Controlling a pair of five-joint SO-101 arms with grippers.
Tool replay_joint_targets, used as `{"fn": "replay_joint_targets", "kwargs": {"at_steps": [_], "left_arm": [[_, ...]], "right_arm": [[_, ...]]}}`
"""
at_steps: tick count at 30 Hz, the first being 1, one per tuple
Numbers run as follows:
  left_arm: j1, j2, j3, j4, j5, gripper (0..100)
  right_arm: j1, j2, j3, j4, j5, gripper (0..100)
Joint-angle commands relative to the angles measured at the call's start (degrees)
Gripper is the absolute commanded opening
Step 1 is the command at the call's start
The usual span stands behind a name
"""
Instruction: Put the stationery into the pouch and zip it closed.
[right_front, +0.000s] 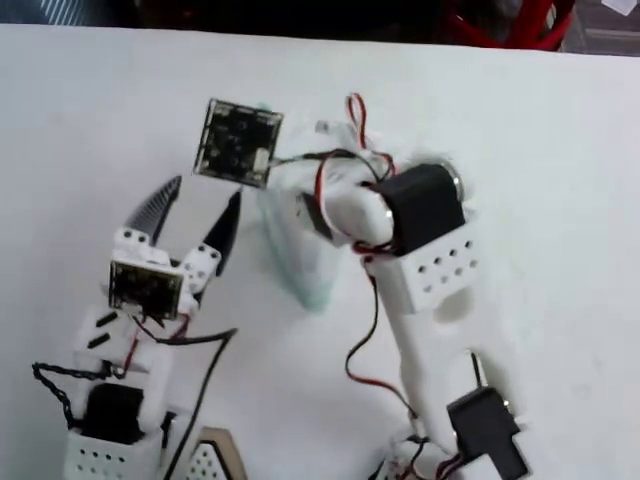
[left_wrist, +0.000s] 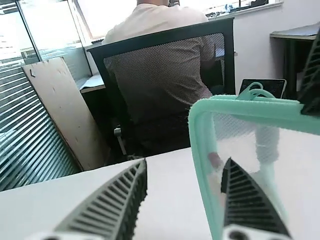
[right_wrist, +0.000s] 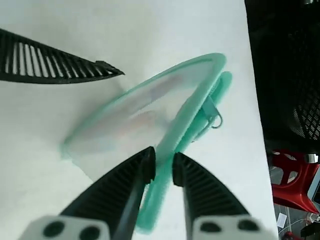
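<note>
A see-through pouch (right_front: 300, 262) with a teal rim stands on edge on the white table, held up between the two arms. My right gripper (right_wrist: 162, 167) is shut on the pouch's teal rim (right_wrist: 172, 145). The zip pull (right_wrist: 212, 117) hangs at the rim's far end. Faint pinkish shapes (left_wrist: 215, 160) show through the pouch wall, but I cannot tell what they are. My left gripper (left_wrist: 182, 200) is open just beside the pouch (left_wrist: 240, 135), with one finger (left_wrist: 245, 200) in front of its wall. In the high view the left gripper (right_front: 190, 222) sits left of the pouch.
The white table (right_front: 520, 150) has bare room on all sides of the arms. Loose cables (right_front: 360, 350) trail from both arms near the front edge. Behind the table's far edge a person sits in a black mesh chair (left_wrist: 165, 85), and a wooden board (left_wrist: 65, 110) leans there.
</note>
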Motion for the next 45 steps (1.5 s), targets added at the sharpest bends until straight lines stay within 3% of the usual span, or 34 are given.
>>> {"fn": "replay_joint_targets", "kwargs": {"at_steps": [1, 7, 17, 22, 31, 34, 38, 45], "left_arm": [[0.9, -0.2, 0.6, 0.1, 0.0, 24], [1.2, -0.3, 4.2, -4.9, 1.5, 24], [3.1, -0.5, 5.9, -5.1, 4.1, 24], [3.6, -0.5, 5.8, -5.2, 6.0, 24], [3.6, -0.5, 7.9, -5.3, 10.7, 24], [3.6, -0.5, 8.2, -5.8, 11.2, 24], [3.3, -0.5, 8.4, -7.3, 11.2, 24], [3.1, -0.5, 7.9, -7.4, 10.8, 24]], "right_arm": [[-1.9, 0.5, 6.2, 0.5, -3.6, 13.1], [-4.3, 0.5, 6.3, 0.5, -4.7, 11.8], [-4.5, 0.9, 6.8, 0.7, -8.5, 12.1], [-3.5, 0.8, 6.8, 0.7, -14.2, 20.7], [-3.6, 1.1, 6.9, 0.6, -14.7, 19.8], [-3.8, 1.2, 10.5, 0.2, -13.5, 14.7], [-5.5, 3.6, 18.5, -0.3, -5.8, 1.0], [-3.0, 5.8, 15.5, -0.5, -4.7, 1.8]]}}
